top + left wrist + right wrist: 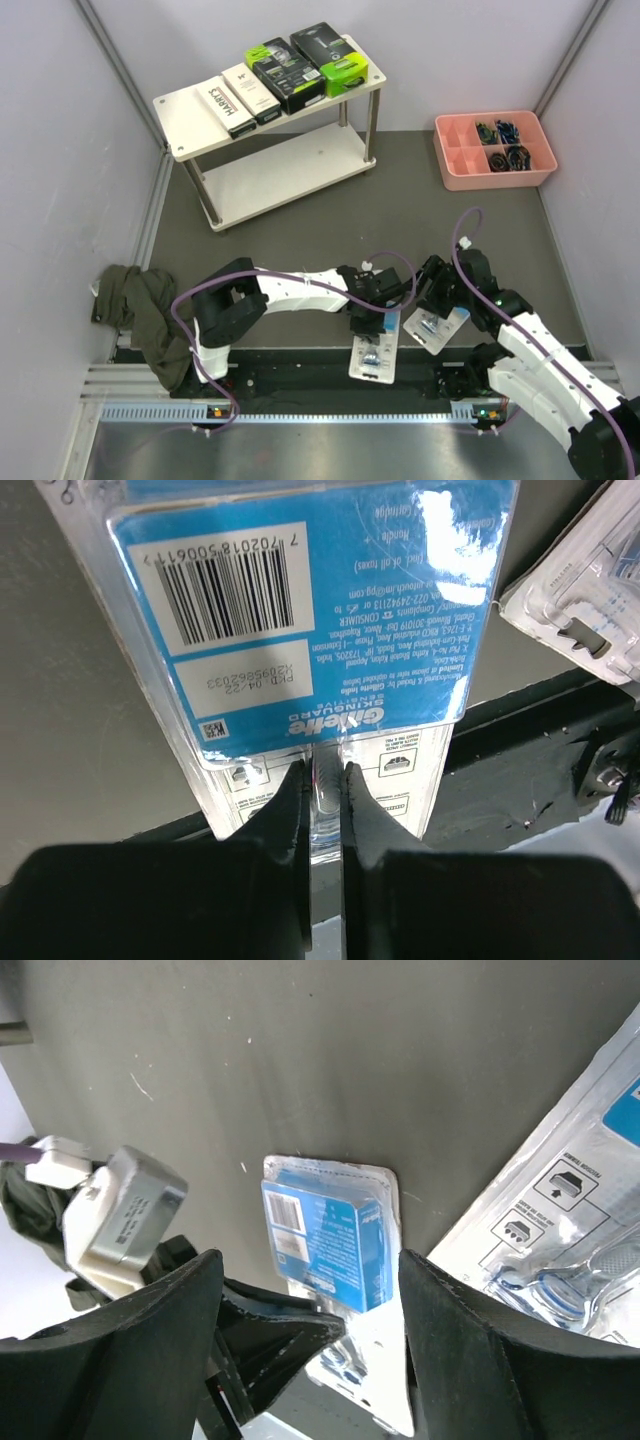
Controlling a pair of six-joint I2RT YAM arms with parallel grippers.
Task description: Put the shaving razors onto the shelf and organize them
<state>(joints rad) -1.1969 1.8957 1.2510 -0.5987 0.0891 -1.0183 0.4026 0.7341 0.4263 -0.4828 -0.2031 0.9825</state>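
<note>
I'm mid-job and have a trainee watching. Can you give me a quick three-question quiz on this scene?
1. True or false: the left gripper is shut on the plastic bubble of a blister pack.
2. How many razor packs lie on the top board of the shelf? A) two B) four C) six
3. Fill in: the right gripper is ____, with nothing between its fingers.

Key: 1 true; 2 B; 3 open.
</note>
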